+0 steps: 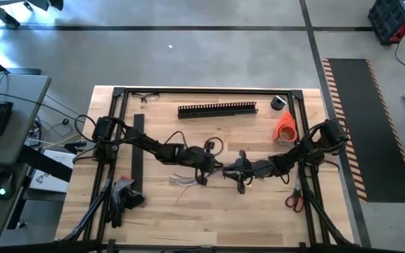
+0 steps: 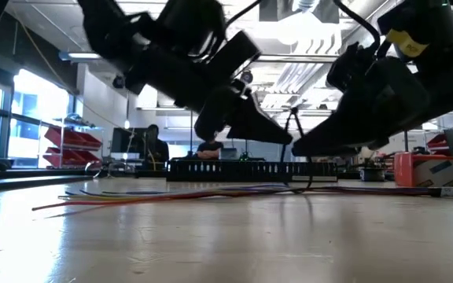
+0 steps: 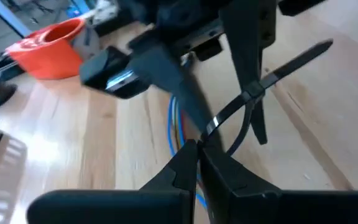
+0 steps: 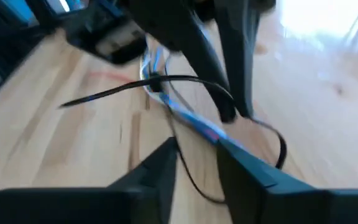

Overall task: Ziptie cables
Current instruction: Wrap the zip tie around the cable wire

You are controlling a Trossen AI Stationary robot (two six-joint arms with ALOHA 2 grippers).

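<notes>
No writing is legible. Left gripper [image 3: 197, 149] clenched on the zip tie [image 3: 253, 93] round the cables [image 4: 185, 115]; right gripper [image 4: 197, 152], at its 3 o'clock, released.

The cables [image 1: 187, 180] are seen as a loose bunch of thin flexible wires, pale grey, white, blue and reddish. In the high view they are fanned out flat on the wooden surface [image 1: 259, 218] near its middle. In the right wrist view the bunch is gathered and encircled by a black ziptie [image 4: 166, 81], its tail projecting sideways.
</notes>
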